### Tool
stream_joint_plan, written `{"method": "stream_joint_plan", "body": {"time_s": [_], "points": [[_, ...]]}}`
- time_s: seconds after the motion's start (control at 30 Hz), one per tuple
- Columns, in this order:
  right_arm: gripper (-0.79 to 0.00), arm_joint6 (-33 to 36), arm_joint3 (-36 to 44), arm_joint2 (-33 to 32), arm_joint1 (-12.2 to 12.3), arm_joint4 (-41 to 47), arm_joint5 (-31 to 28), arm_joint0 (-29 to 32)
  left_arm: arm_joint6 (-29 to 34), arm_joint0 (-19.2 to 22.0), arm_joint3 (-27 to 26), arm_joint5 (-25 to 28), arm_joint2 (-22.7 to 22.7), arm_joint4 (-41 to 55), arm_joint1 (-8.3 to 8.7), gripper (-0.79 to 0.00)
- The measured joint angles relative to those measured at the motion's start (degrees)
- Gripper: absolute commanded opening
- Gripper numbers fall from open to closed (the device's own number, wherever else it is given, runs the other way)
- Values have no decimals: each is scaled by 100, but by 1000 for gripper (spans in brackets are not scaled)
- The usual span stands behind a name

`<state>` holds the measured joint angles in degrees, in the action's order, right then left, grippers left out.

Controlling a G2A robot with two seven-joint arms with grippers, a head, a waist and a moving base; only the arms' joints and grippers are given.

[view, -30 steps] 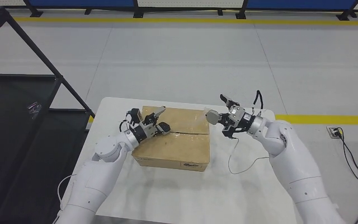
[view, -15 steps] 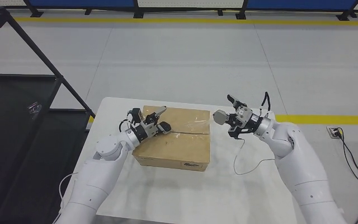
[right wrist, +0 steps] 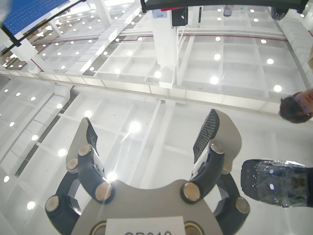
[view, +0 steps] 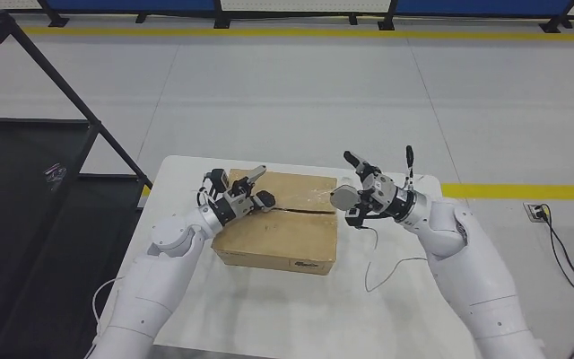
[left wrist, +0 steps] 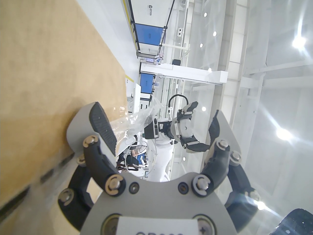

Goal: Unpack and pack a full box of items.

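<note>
On the white tabletop (view: 296, 305) the cardboard box (view: 278, 229) lies with its flaps down, the left gripper (view: 260, 186) over its top seam, jaws apart and empty. The right gripper (view: 344, 177), jaws apart too, has swung back in to the box's right edge, where clear tape (view: 311, 192) lifts off the seam; unsealing looks barely begun. Beyond are grey floor (view: 296, 99) and a yellow line (view: 502, 189).

Inside of the box (view: 278, 238) out of sight beneath its flaps
</note>
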<state>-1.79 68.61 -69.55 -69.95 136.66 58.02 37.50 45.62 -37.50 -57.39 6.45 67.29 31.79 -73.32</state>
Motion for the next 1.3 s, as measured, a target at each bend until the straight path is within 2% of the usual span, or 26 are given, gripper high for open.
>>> {"method": "stream_joint_plan", "body": {"time_s": [0.23,0.33,0.43,0.5,0.6,0.7,1.07,1.13,1.17,1.23,1.27,1.3], "points": [[0,-67,34,33,0,-125,-76,37,-19,-212,-409,-41,248,-2,71,0],[0,-695,68,262,-22,-42,-362,75,-9,-282,-508,-65,321,-18,94,0],[0,-1737,-144,593,-59,1205,-354,-80,-2,-345,-577,-63,386,-6,111,0],[0,-2472,-165,654,-42,2580,-468,-241,6,-391,-609,-54,441,16,124,0],[0,-2912,-73,524,-34,3795,-403,-222,14,-453,-629,-43,533,50,146,0],[0,-2633,-75,530,-36,3954,-397,-217,35,-500,-642,-58,606,68,166,0],[0,-2626,-76,529,-35,3932,-402,-217,72,-617,-767,-84,707,58,204,0],[0,-2428,6,355,-10,3735,-596,-215,76,-635,-786,-100,717,53,210,0],[0,-2182,174,222,-1,3490,-794,-169,79,-641,-796,-109,717,43,212,0],[0,-1186,809,46,-9,2482,-1153,154,81,-651,-820,-125,713,16,216,0],[0,-636,1093,3,-9,1868,-1298,319,80,-655,-832,-132,711,7,218,0],[0,104,1429,-14,-7,893,-1535,547,78,-658,-849,-140,709,-1,219,0]]}}
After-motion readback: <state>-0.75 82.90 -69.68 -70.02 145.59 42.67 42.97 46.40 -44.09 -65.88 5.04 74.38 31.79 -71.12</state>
